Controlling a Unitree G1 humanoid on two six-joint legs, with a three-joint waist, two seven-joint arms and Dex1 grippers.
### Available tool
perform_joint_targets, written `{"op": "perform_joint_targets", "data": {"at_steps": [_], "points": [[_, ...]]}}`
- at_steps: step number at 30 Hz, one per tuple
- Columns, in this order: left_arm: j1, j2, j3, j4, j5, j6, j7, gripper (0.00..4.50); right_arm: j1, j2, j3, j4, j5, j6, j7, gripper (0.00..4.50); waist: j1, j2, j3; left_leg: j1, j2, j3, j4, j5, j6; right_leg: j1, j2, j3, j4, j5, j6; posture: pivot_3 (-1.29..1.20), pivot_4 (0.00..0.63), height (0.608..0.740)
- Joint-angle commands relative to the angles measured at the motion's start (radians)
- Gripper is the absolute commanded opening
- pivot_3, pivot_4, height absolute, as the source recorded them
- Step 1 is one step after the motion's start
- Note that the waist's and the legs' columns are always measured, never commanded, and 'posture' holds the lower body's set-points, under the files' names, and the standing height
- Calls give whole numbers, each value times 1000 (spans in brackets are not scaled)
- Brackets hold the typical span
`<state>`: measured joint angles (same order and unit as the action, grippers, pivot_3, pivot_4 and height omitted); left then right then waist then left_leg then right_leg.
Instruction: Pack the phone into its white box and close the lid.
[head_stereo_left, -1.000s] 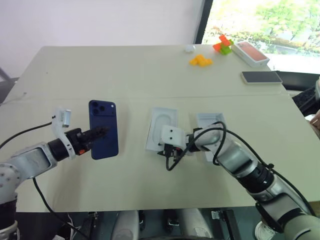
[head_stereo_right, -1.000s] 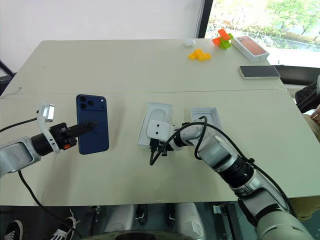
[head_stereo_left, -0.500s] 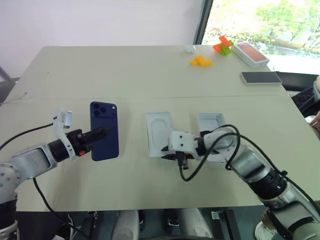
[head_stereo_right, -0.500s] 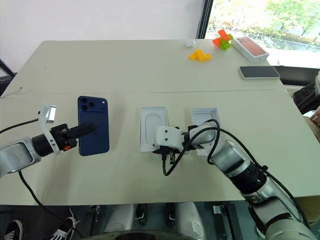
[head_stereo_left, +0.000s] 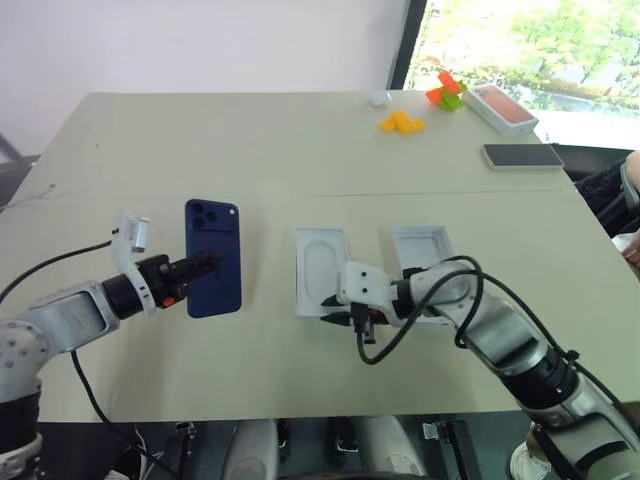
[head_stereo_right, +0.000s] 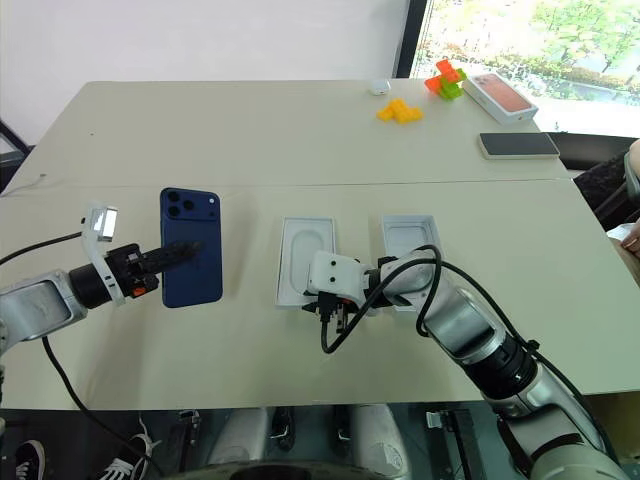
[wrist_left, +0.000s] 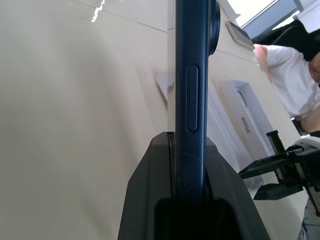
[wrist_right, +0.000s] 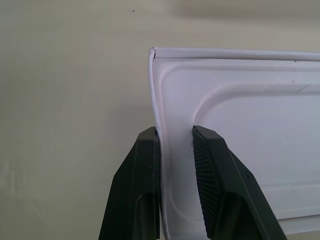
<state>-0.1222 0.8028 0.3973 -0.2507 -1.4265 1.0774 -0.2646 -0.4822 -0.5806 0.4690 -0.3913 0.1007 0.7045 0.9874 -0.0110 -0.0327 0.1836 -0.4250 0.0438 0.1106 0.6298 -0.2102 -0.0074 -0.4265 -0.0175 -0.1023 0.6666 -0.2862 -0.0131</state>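
My left gripper (head_stereo_left: 206, 264) is shut on the left long edge of the phone (head_stereo_left: 213, 258). The dark blue phone stands upright above the left of the table with its camera bump at the top. The white box (head_stereo_left: 322, 270) lies flat at centre, and a white insert with an oval recess sits inside it. My right gripper (wrist_right: 175, 137) is at the box's near corner. It is nearly shut, and its fingers (wrist_right: 150, 150) straddle the thin wall, one outside and one inside. The lid (head_stereo_left: 422, 250) lies open side up just right of the box.
At the far right of the table are an orange-topped white box (head_stereo_left: 503, 107), a dark grey slab (head_stereo_left: 523, 155), yellow blocks (head_stereo_left: 401, 121) and orange-green blocks (head_stereo_left: 446, 90). A person (head_stereo_left: 630, 200) sits beyond the right edge. Bare table lies between the phone and the box.
My right gripper drew back toward the near edge and took the white box with it. The box turned from slanted to square with the table. The phone stayed held in place.
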Motion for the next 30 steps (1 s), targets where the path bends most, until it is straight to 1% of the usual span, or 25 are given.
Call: {"op": "perform_joint_targets", "data": {"at_steps": [1, 8, 10, 11, 14, 18, 20, 23, 24, 25, 27, 29, 30], "points": [[-27, -3, 11, -20, -9, -7, -13, 0, -18, 26, 12, 4, -2, 20, -26, 481, 0, 0, 0, 0, 0, 0, 0, 0, 0, 0, 0, 0, 0, 0, 0, 0, 150, 737], [-33, -14, 6, -30, -17, -5, 0, 0, -26, 42, 31, 15, 5, 26, -31, 481, -1, 0, 0, 0, 0, 0, 0, 0, 0, 0, 0, 0, 1, 0, 0, 0, 150, 737], [-33, -16, 4, -34, -22, 0, 10, 0, -27, 51, 29, 13, 10, 35, -35, 1508, 0, 0, 0, 0, 0, 0, 1, 0, 0, 0, 0, 0, 1, 0, 0, 0, 150, 737], [-35, -19, 3, -34, -32, 4, 13, 0, -29, 54, 28, 14, 7, 33, -41, 1884, 0, 0, 0, 0, 0, 0, 1, 0, 0, 0, 0, 0, 1, 0, 0, 0, 150, 737], [-53, -27, -4, -20, -73, 14, 42, 0, -38, 64, -15, 4, 62, 29, -16, 3346, 0, 0, 0, 0, 0, 0, 1, 0, 0, 0, 0, 0, 1, 0, 0, 0, 150, 737], [-95, -41, -43, 23, -157, 49, 109, 0, -54, 54, -103, 10, 141, 1, 21, 3346, 2, 0, 0, 0, 0, 0, 1, 0, 0, 0, 0, 0, 1, 1, 0, 0, 150, 737], [-125, -55, -66, 30, -175, 50, 147, 0, -63, 46, -149, 33, 164, -16, 27, 3346, 2, -1, 0, 0, 0, 0, 1, 0, 0, 0, 0, 0, 1, 1, 1, 0, 150, 737], [-185, -87, -102, 45, -179, 39, 200, 0, -71, 33, -236, 86, 191, -95, 40, 3346, 5, -1, 0, 0, 0, 0, 2, 0, 0, 1, 0, 0, 1, 1, 1, 0, 150, 737], [-208, -106, -115, 56, -187, 34, 222, 0, -65, 13, -264, 106, 203, -126, 65, 3346, 6, -1, 0, 0, 0, 0, 2, 0, 1, 1, 0, 0, 1, 1, 1, 0, 150, 737], [-232, -137, -127, 76, -218, 24, 256, 0, -49, -11, -292, 132, 202, -206, 98, 3346, 8, -1, 0, 0, 0, 0, 2, 0, 1, 1, 0, 0, 1, 1, 2, 0, 150, 737], [-266, -189, -154, 104, -263, 17, 307, 0, -31, -41, -335, 189, 203, -283, 119, 3346, 19, -2, 0, 0, -1, 0, 3, 0, 1, 2, 0, 0, 1, 2, 2, 0, 150, 737], [-295, -236, -198, 116, -280, 25, 339, 0, -15, -67, -369, 238, 206, -356, 146, 3346, 22, -2, 0, 0, -1, 0, 3, 0, 2, 2, 0, 0, 1, 2, 2, 0, 150, 737], [-311, -272, -227, 133, -264, 24, 362, 0, -9, -80, -384, 256, 204, -383, 153, 3346, 23, -2, 0, 0, -1, 0, 3, 0, 2, 2, 0, 0, 1, 2, 2, 0, 150, 737]]}}
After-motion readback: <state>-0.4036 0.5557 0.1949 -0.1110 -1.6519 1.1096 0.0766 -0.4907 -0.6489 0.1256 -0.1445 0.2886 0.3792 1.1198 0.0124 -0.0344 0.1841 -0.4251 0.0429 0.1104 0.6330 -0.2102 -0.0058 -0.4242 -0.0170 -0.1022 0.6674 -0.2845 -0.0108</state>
